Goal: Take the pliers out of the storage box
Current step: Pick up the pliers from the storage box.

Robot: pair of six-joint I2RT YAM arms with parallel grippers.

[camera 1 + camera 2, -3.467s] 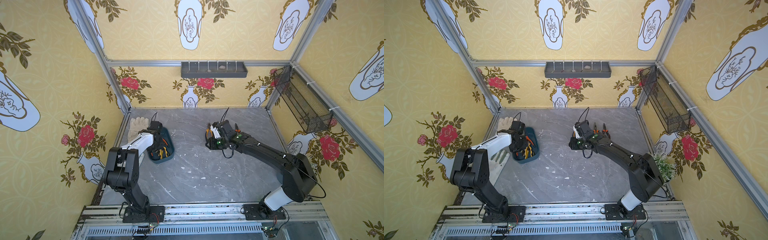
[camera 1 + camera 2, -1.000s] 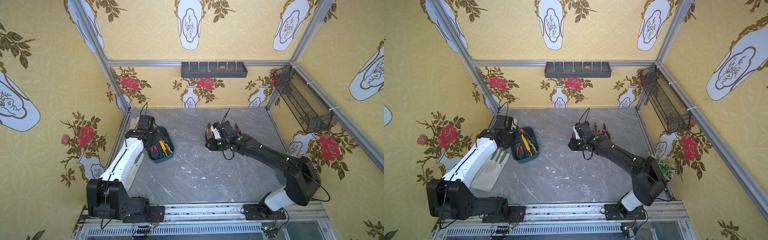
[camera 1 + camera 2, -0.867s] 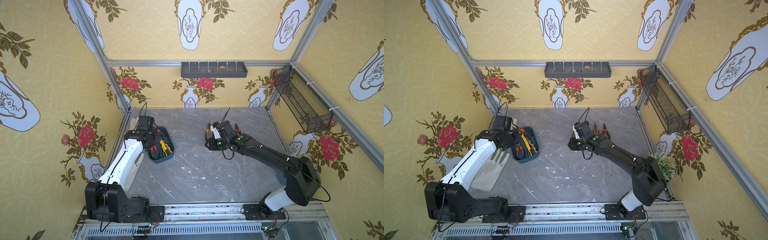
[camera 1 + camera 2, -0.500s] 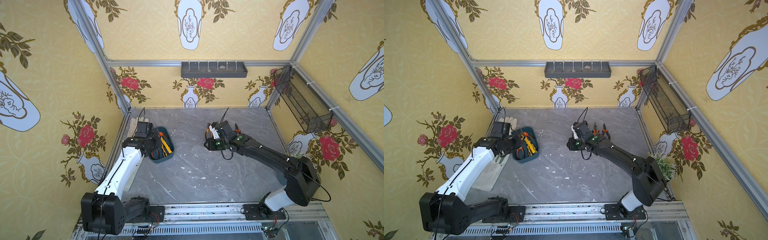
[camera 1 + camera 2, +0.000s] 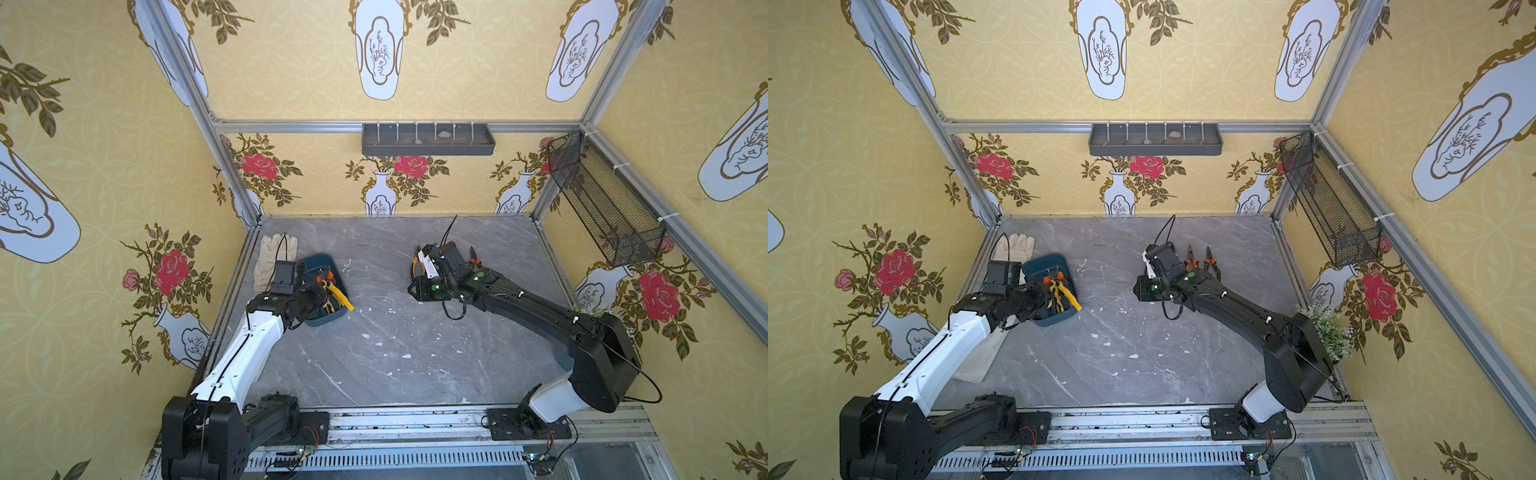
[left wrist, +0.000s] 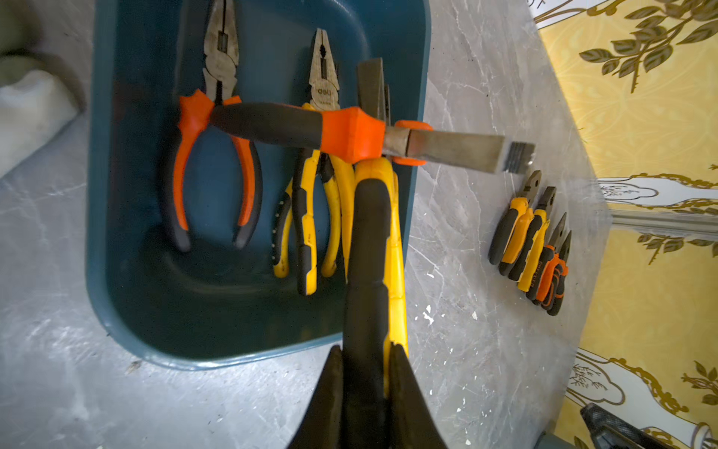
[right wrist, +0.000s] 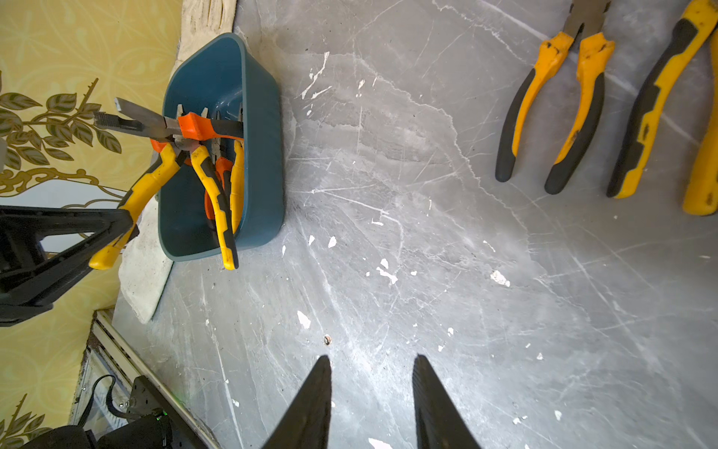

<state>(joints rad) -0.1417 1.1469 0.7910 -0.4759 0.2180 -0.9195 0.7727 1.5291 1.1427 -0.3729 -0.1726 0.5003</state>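
Yellow-handled pliers (image 6: 370,248) sit clamped between left jaws.

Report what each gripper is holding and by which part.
Left gripper: yellow-and-black pliers, fingers clamped on one handle near its end. Right gripper: nothing, its fingers apart above the table.

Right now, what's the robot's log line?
left gripper: shut on yellow pliers | right gripper: open, empty | storage box: other pliers inside
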